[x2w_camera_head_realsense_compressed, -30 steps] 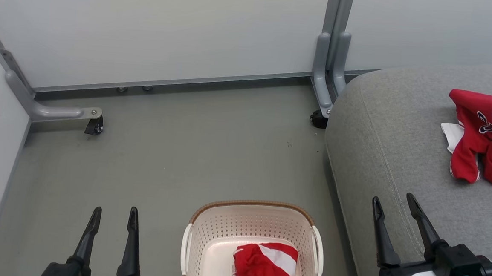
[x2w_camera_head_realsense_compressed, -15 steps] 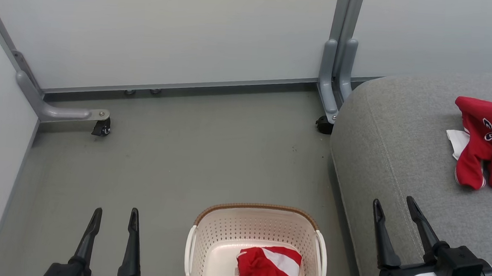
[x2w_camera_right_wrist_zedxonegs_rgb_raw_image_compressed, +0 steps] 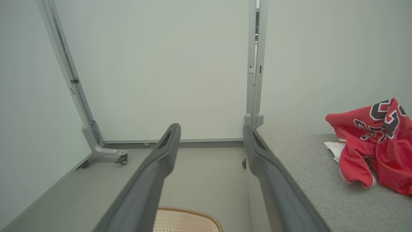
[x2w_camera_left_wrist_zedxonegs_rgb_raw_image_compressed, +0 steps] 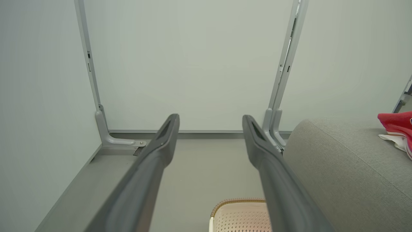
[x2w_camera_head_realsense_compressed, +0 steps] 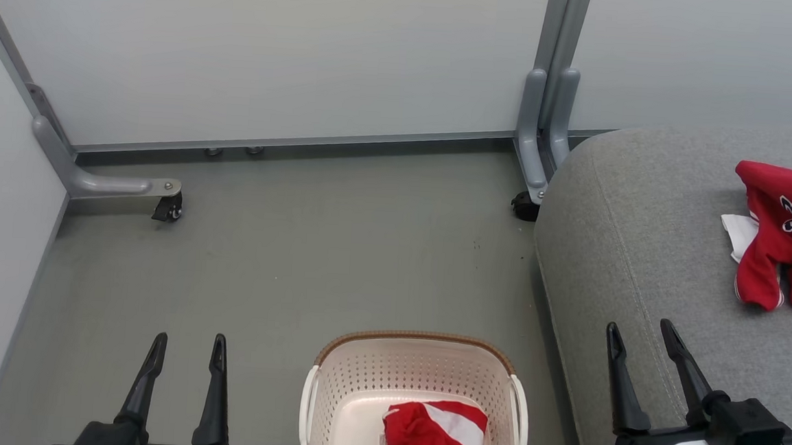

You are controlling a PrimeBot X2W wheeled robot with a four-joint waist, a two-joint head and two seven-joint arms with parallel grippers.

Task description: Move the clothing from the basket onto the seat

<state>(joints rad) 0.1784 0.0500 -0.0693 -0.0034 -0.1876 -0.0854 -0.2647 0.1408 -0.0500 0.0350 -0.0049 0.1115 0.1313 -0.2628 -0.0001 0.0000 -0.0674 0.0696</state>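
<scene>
The seat fills the right side of the head view, with the numbered garment lying crumpled on it, well away from its front edge. The basket stands on the floor just beside the seat's corner. The striped garment sits bunched in the basket's bottom, toward the right wall.

The step in hand looks like fetching that striped garment. To do it well, a tool should drop straight down inside the rim, clear of the handles, and pinch a raised fold at the top of the bunch, not scrape the basket's bottom. It should then lift until the trailing cloth clears the rim, so the light basket is not dragged along, and set the garment on bare cushion.

The left tool hangs over the floor left of the basket. The right tool hangs over the seat's front edge. Both point forward, jaws apart, holding nothing.
</scene>
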